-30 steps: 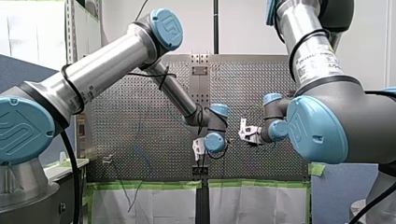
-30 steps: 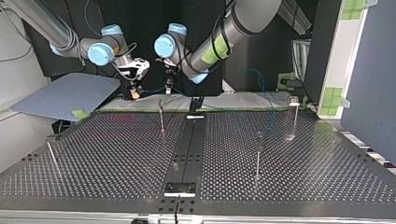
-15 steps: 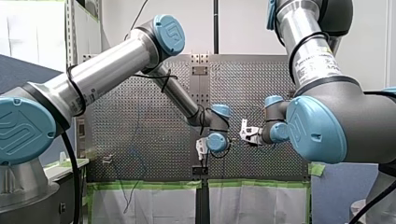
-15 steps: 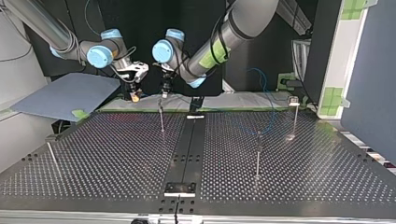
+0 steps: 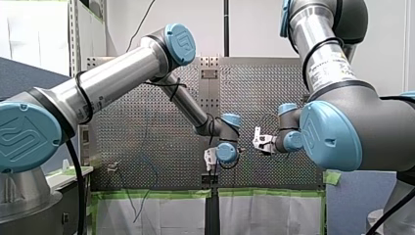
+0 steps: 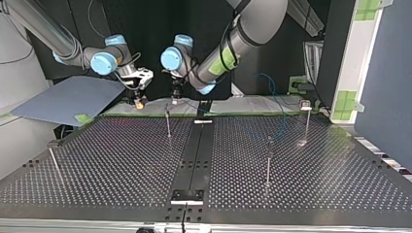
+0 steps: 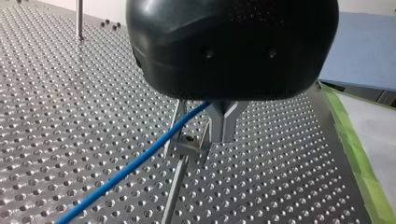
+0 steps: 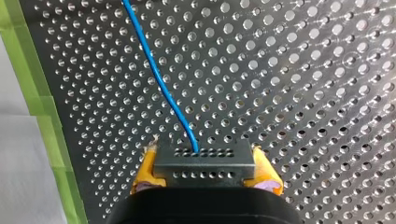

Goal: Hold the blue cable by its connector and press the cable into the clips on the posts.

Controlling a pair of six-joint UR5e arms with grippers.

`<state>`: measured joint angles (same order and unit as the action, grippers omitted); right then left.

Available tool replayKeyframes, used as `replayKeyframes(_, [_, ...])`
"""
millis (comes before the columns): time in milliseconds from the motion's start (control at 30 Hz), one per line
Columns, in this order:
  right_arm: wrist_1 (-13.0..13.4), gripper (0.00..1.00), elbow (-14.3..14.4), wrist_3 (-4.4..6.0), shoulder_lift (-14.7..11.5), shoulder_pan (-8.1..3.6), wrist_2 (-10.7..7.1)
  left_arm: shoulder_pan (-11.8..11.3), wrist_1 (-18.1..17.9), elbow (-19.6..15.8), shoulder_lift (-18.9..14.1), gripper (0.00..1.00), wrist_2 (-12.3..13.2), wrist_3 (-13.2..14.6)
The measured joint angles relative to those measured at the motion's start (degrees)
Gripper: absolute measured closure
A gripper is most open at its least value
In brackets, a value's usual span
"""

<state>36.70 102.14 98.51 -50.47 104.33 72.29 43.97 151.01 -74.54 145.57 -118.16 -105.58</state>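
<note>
Now, right gripper (image 8: pixel 205 167): yellow pads (image 8: pixel 145 170) clamped on the black connector (image 8: pixel 204 157).
Blue cable (image 8: pixel 159 74): leaves the connector, runs across the perforated table (image 8: pixel 303 70).
Left gripper (image 7: pixel 195 140): metal fingers (image 7: pixel 223 123) closed together, cable passing between them.
Post (image 7: pixel 173 191): clip (image 7: pixel 189 145) sits under the left gripper; whether the cable touches it, cannot tell.
Place: both grippers over top view's far table edge.

A grey-blue sheet (image 6: pixel 68 99) is lying off the table's (image 6: pixel 121 160) far left corner in the top view. Green tape (image 5: pixel 156 194) is running along that far edge, and white cloth (image 5: pixel 161 215) is hanging just below it.
</note>
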Motion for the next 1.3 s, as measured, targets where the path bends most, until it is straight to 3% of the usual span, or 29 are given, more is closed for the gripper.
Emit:
replayKeyframes(700, [-0.08,1.0,-2.66,0.46,0.4,-0.22,-0.52,-3.21,0.16,2.07,0.09,1.0,5.04,-0.31])
replayKeyframes(1000, [0.04,1.0,-3.23,0.46,0.69,-0.23,-0.43,-4.41,0.85,3.67,1.67,1.0,6.88,-0.92])
replayKeyframes(1300, [-0.12,1.0,-5.02,0.32,3.28,-0.3,-0.51,-5.83,1.39,6.05,1.84,1.0,7.97,-0.98])
